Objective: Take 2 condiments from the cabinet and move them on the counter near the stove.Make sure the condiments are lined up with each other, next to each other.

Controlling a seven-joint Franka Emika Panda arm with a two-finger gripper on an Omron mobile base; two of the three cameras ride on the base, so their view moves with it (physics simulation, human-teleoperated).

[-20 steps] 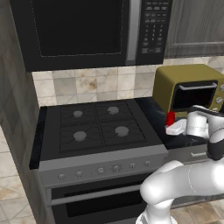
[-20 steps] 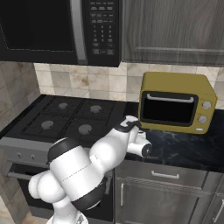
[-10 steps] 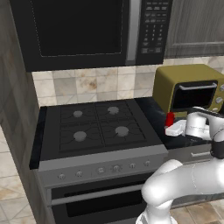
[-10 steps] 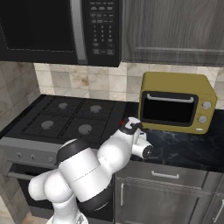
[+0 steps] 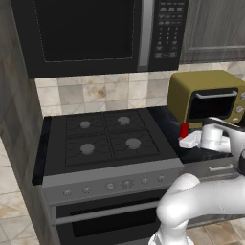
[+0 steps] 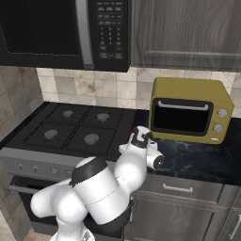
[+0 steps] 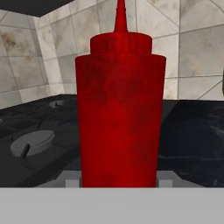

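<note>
While jaws grip red squeeze bottle (image 7: 119, 113) upright (beside stove (image 5: 107, 139)), arm shifted slightly.

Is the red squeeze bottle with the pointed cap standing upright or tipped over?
Upright. In the hand view the red squeeze bottle has vertical sides and its pointed cap at the top; it is over the black counter beside the stove.

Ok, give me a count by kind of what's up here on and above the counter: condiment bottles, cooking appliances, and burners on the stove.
Condiment bottles: 1, the red squeeze bottle, upright between the gripper fingers
Cooking appliances: 3, the stove, microwave, toaster oven
Burners: 4
Total: 8
</note>
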